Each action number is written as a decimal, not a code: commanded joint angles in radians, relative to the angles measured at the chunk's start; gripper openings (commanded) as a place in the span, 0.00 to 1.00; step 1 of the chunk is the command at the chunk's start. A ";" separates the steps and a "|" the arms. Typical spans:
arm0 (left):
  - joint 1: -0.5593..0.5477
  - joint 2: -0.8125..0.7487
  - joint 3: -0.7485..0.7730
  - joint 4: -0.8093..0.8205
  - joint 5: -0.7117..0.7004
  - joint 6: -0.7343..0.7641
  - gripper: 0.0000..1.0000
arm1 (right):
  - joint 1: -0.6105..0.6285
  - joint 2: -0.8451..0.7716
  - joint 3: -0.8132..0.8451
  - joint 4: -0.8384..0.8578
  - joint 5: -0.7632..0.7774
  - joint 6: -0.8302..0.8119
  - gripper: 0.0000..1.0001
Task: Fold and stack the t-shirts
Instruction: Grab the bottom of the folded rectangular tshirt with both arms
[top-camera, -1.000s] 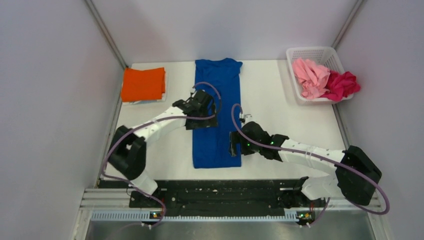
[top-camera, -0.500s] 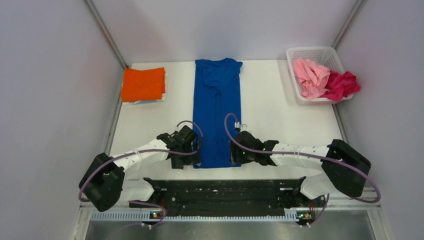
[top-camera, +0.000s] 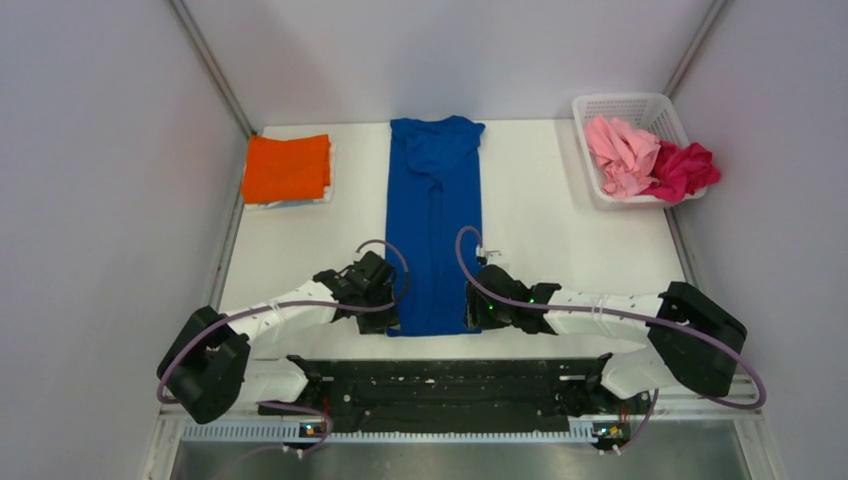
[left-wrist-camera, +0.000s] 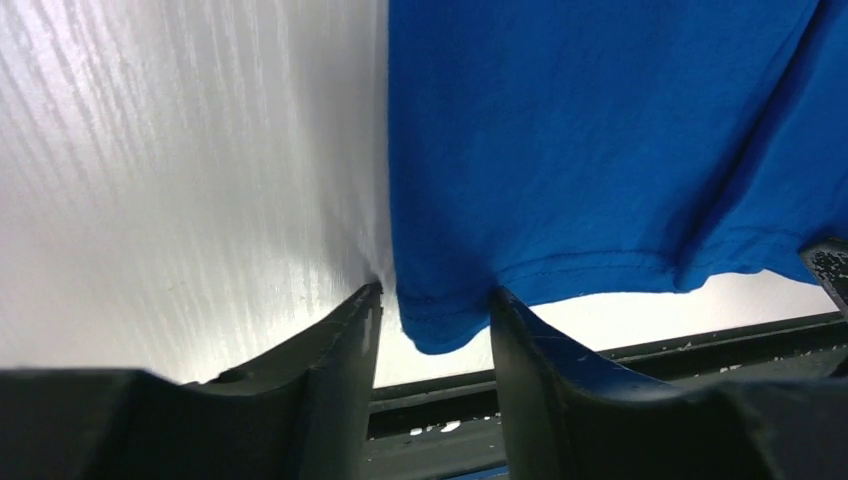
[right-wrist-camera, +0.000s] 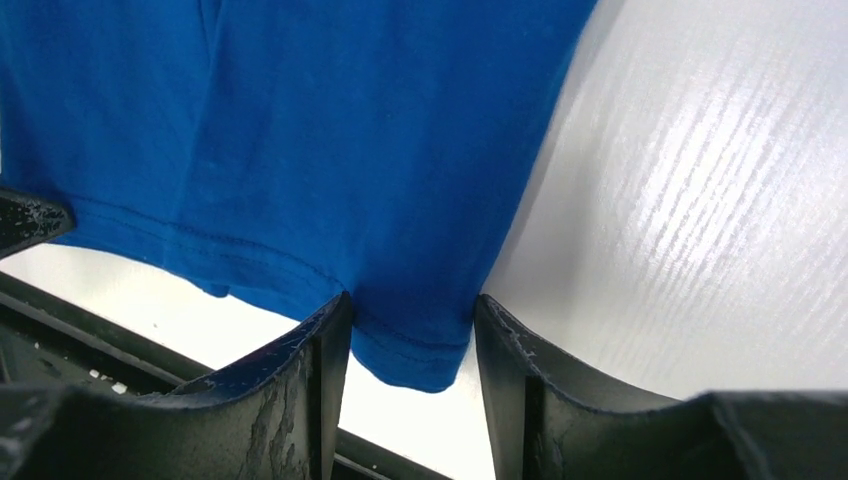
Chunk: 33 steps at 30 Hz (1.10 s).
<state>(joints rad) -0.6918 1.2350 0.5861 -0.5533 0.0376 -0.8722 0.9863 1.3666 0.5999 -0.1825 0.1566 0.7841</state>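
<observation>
A royal blue t-shirt (top-camera: 435, 220) lies folded into a long strip down the middle of the table, collar at the far end. My left gripper (top-camera: 392, 322) is at its near left corner and my right gripper (top-camera: 472, 318) is at its near right corner. In the left wrist view the hem corner of the blue t-shirt (left-wrist-camera: 600, 130) hangs between the fingers of the left gripper (left-wrist-camera: 433, 295), which stand apart. In the right wrist view the right gripper (right-wrist-camera: 412, 300) straddles the other corner of the blue t-shirt (right-wrist-camera: 350, 120), its jaws also apart.
A folded orange t-shirt (top-camera: 287, 168) lies at the far left of the table. At the far right a white lattice basket (top-camera: 625, 103) holds a light pink t-shirt (top-camera: 620, 155) and a magenta t-shirt (top-camera: 683, 168). The black base rail (top-camera: 440, 385) runs along the near edge.
My left arm has drawn back from the middle of the blue t-shirt to its near left corner. The right arm has shifted slightly nearer. Both pairs of jaws have narrowed.
</observation>
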 joint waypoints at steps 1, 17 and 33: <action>0.002 0.058 0.006 0.076 -0.001 -0.008 0.43 | 0.015 -0.022 -0.040 -0.099 0.008 0.029 0.48; 0.003 0.014 -0.042 0.047 -0.007 -0.036 0.00 | 0.014 -0.065 -0.068 -0.105 0.004 0.044 0.00; -0.015 -0.174 -0.142 0.068 0.119 -0.016 0.00 | 0.014 -0.179 -0.137 -0.009 -0.201 -0.009 0.00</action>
<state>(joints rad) -0.6937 1.1236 0.4839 -0.5114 0.0727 -0.9020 0.9863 1.1862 0.4767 -0.2749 0.0658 0.7952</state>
